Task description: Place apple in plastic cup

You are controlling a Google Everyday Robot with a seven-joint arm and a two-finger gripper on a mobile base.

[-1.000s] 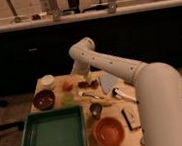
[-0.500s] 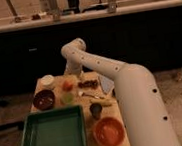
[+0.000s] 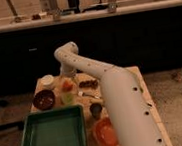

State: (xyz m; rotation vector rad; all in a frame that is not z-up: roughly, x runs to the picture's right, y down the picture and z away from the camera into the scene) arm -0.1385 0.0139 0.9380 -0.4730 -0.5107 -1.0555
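The tool [image 3: 64,72] hangs at the end of the white arm [image 3: 118,99], at twelve o'clock of the apple [image 3: 66,84] and just above it. It looks open, its jaws spread and not gripping the fruit, though they blur into the dark behind. On the worktop [image 3: 133,73] the green tray [image 3: 51,135] fills the seven o'clock corner, with the orange bowl [image 3: 105,132] at its three o'clock and partly behind the arm. A dark bowl [image 3: 43,99] stands at nine o'clock of the plastic cup [image 3: 67,97], a white container [image 3: 47,81] at eleven and a small metal cup [image 3: 96,110] at five. The apple sits just behind the plastic cup, so the placing is still to be done. I judge the apple firm, smooth and apt to roll, best pinched across its widest part from above. The cup looks light and thin-walled, easily tipped. What the dark items at two o'clock of the cup are cannot be made out.
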